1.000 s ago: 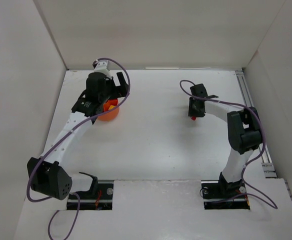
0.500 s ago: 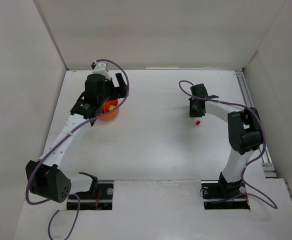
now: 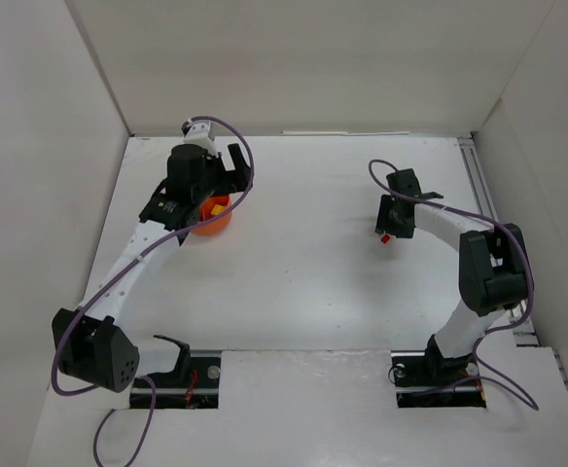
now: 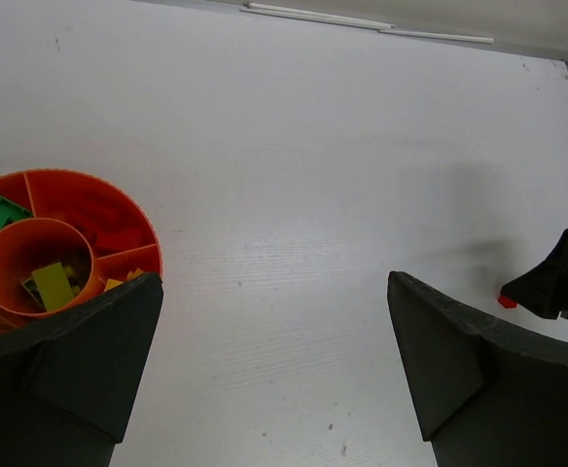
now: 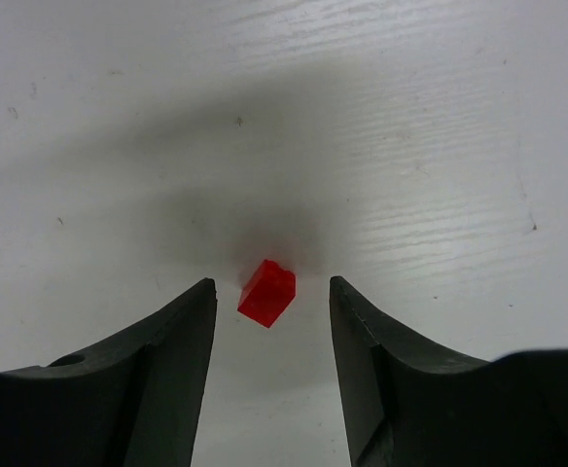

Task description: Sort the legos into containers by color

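Right end effector (image 5: 272,284) spread, straddling 1 red lego (image 5: 266,293) mid-frame, apparently to pinch it; left end effector (image 4: 274,280) spread by lower-left bowl (image 4: 65,173)

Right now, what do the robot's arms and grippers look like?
Both the left arm and right arm have white links with black joint housings. A purple cable loops along each. The left gripper and right gripper have matte black, wedge-shaped fingers.

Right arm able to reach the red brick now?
Probably yes: the red brick lies on the bare table, between the open jaws of the right end effector, with nothing blocking it.
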You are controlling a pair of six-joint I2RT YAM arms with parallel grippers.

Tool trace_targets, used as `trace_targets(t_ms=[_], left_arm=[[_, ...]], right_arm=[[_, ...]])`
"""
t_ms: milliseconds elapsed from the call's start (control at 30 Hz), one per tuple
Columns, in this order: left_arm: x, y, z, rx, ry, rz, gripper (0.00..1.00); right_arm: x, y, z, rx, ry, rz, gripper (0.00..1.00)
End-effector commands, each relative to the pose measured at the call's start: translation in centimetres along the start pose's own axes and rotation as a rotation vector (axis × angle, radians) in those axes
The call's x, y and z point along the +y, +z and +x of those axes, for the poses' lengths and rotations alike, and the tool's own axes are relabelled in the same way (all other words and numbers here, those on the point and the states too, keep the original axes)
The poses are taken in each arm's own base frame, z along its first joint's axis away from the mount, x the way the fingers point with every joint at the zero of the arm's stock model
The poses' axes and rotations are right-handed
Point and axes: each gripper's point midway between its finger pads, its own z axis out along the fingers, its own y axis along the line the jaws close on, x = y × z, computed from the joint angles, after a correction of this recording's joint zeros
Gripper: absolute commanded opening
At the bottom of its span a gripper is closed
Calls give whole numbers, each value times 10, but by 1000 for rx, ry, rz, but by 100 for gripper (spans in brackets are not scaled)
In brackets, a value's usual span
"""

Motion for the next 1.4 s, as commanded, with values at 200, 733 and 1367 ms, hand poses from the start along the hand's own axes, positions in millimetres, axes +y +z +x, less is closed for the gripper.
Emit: trace_targets(t_ms=[200,733,1367], left_arm=[[-9,10,-12,-34,30,38,100],[-7,7,-15,-49,29,24,100],[-109,-20,36,173,-25,826,99]], right_arm=[[8,7,6,44,69,-35,50],[2,10,13,92,65,-10,25],[175,-191,-22,-679,-944,-929,14]])
